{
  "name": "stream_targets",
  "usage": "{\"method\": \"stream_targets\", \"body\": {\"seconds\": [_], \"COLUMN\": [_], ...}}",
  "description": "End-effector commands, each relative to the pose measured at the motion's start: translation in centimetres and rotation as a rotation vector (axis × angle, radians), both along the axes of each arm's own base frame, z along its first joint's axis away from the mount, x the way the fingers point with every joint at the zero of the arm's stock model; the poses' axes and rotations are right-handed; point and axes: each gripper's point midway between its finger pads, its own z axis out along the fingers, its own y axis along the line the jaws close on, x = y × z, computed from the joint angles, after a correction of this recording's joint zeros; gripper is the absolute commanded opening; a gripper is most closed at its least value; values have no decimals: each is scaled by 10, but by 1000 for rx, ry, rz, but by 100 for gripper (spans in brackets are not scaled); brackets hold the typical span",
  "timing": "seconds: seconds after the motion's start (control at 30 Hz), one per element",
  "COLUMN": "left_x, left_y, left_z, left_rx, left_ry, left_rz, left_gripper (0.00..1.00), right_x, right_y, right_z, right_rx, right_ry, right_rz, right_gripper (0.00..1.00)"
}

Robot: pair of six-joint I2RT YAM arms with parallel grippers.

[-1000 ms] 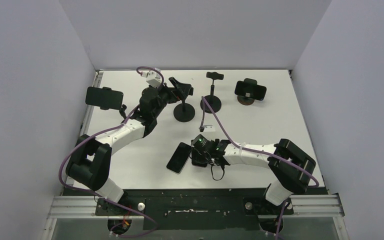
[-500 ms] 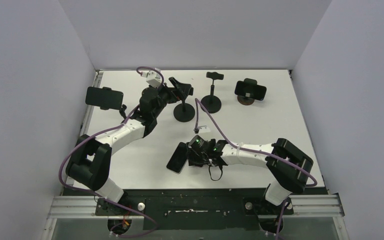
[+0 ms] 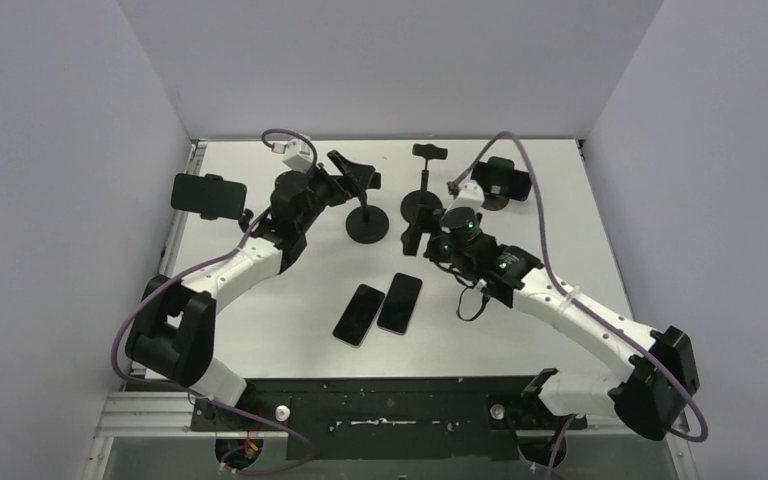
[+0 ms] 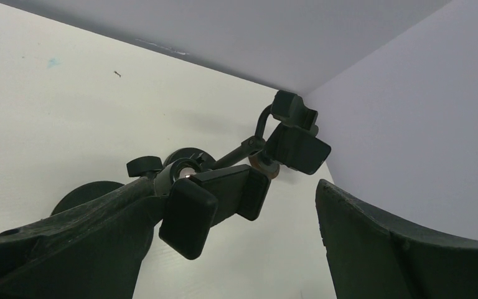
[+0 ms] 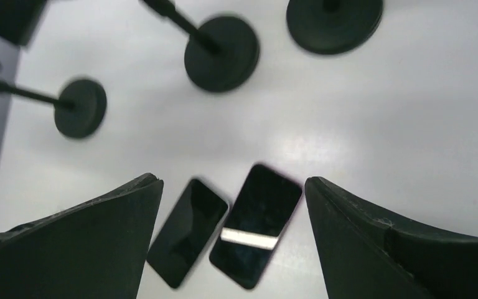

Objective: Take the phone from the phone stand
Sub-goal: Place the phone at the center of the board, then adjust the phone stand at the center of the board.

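Observation:
Two dark phones lie flat side by side on the white table, one at the left [image 3: 359, 314] and one at the right [image 3: 400, 302]. In the right wrist view they lie below and between my fingers [image 5: 188, 230] [image 5: 256, 224]. My right gripper [image 3: 418, 228] [image 5: 233, 249] is open and empty, raised above the table near the stand bases. My left gripper [image 3: 338, 183] [image 4: 236, 249] is open around the empty clamp [image 4: 215, 199] of a black stand [image 3: 368, 226]. One phone [image 3: 208, 195] stays clamped in a stand at the left, another [image 3: 501, 180] at the back right.
A second empty stand [image 3: 422, 208] stands just behind my right gripper. Round stand bases [image 5: 221, 53] [image 5: 335, 22] [image 5: 80, 107] show in the right wrist view. Grey walls close in the table on the left, back and right.
My right gripper let go of a phone beside the other flat phone, opened, rose and swung back toward the stands. My left gripper shifted only slightly at the empty clamp.

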Motion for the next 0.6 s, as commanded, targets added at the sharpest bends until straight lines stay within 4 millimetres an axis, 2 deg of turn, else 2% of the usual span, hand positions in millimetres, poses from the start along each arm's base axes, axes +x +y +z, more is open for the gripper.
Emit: {"method": "stream_targets", "body": {"seconds": [0.0,0.07,0.17,0.3,0.57], "left_x": [-2,-2,-3,-3,-5], "left_y": [7,5,0,-4,-4], "left_z": [19,21,23,23,23], "left_rx": [-84,-105,-132,-153,-151], "left_ry": [33,42,53,69,78], "left_rz": [-12,-21,-47,-66,-71], "left_gripper": [97,97,97,97,97], "right_x": [50,67,92,119,148], "right_y": [-11,-9,3,20,46], "right_z": [56,68,84,90,95], "right_rx": [138,163,198,216,265], "right_ry": [-226,-278,-360,-398,-438], "right_rz": [-89,-105,-98,-68,-4], "right_gripper": [87,84,83,83,75]}}
